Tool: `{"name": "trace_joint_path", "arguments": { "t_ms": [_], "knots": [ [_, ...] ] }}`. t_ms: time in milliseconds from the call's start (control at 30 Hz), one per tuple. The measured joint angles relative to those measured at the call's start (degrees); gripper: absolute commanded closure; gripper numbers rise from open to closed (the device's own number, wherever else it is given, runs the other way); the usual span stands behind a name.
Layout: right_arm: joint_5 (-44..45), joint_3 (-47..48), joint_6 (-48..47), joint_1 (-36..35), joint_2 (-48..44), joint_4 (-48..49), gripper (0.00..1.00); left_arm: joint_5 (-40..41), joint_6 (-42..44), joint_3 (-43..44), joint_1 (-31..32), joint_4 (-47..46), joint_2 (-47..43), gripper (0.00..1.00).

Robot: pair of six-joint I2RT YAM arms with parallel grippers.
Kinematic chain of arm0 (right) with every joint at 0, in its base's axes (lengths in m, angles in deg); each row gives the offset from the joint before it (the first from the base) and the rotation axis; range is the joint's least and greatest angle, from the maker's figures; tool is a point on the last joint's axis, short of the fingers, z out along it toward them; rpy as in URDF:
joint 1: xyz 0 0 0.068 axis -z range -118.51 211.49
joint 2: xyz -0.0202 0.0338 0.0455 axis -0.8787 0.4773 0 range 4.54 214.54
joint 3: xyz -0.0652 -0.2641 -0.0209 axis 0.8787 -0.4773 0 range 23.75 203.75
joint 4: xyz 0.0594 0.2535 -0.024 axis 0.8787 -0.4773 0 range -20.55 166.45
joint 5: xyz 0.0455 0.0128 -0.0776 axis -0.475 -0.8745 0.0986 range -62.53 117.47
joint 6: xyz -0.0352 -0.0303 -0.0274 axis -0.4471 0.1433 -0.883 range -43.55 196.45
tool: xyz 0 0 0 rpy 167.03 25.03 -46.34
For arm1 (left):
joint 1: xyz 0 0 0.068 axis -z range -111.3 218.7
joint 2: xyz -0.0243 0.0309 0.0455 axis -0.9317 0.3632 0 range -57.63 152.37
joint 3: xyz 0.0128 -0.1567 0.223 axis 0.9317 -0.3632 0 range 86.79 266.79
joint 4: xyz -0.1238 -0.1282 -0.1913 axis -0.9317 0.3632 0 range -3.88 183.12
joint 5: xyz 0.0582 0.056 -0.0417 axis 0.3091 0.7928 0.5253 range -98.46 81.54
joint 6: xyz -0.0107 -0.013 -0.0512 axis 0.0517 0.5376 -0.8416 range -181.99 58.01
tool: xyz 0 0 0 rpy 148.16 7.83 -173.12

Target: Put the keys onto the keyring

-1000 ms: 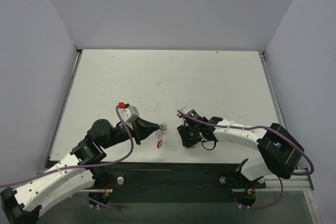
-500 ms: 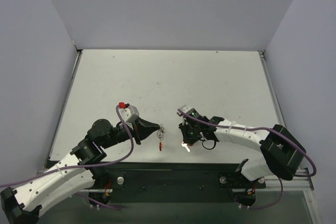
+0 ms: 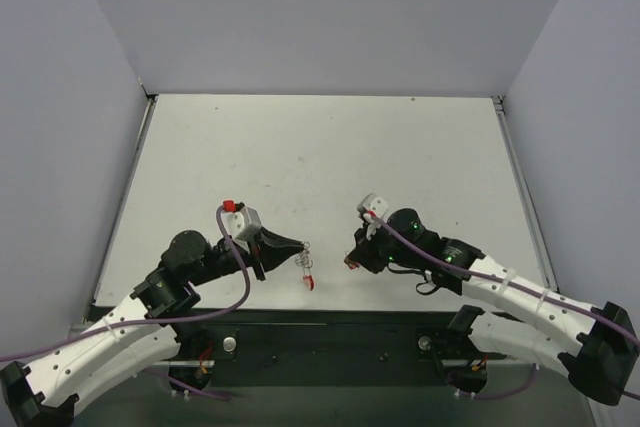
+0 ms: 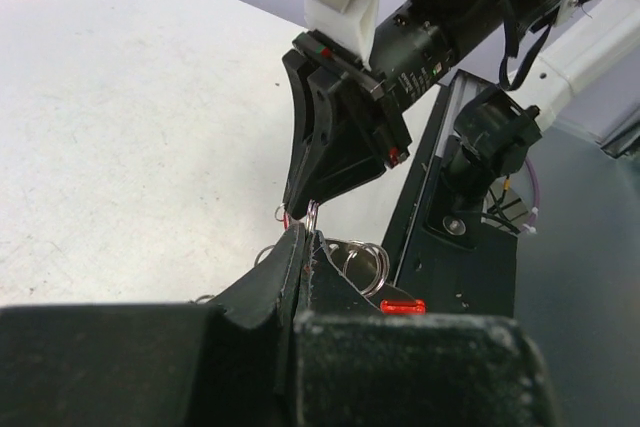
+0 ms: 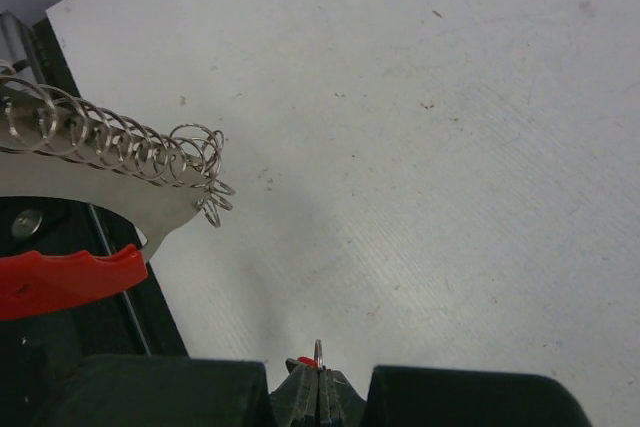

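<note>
My left gripper is shut on the silver wire rings of the keyring, whose red clip hangs below near the table's front edge. In the left wrist view my shut fingertips pinch the rings, with the red clip behind them. My right gripper faces the left one a short way to its right and is shut on the key, a tiny red tag with a small ring. The key also shows at the right gripper's tip in the left wrist view. The right wrist view shows the keyring at upper left.
The white table stretches away behind both grippers, walled on three sides. The black front rail with the arm bases lies just below the grippers. Purple cables loop along both arms.
The right arm has swung back and turned, so its gripper now points left toward the keyring and is raised off the table. The left gripper with the keyring has stayed in place.
</note>
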Motion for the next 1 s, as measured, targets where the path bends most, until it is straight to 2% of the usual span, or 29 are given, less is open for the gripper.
{"name": "trace_joint_path", "arguments": {
  "t_ms": [300,600,833,1000],
  "knots": [
    [-9.1,1.1,-1.8,1.6,-9.2,-0.7,1.00,-9.4,2.1,0.3,0.0,-2.0,2.3,1.00],
    [-19.6,8.7,1.8,5.2,-9.1,-0.9,1.00,-14.6,4.2,2.1,1.2,-2.7,6.4,1.00],
    [-29.6,11.8,4.5,7.7,-5.1,-1.1,1.00,-15.7,4.7,3.3,2.8,-5.4,7.5,1.00],
    [-32.9,12.8,6.0,7.7,-2.8,-1.3,1.00,-15.0,5.4,4.0,4.7,-6.1,9.2,1.00]
  ]
}}
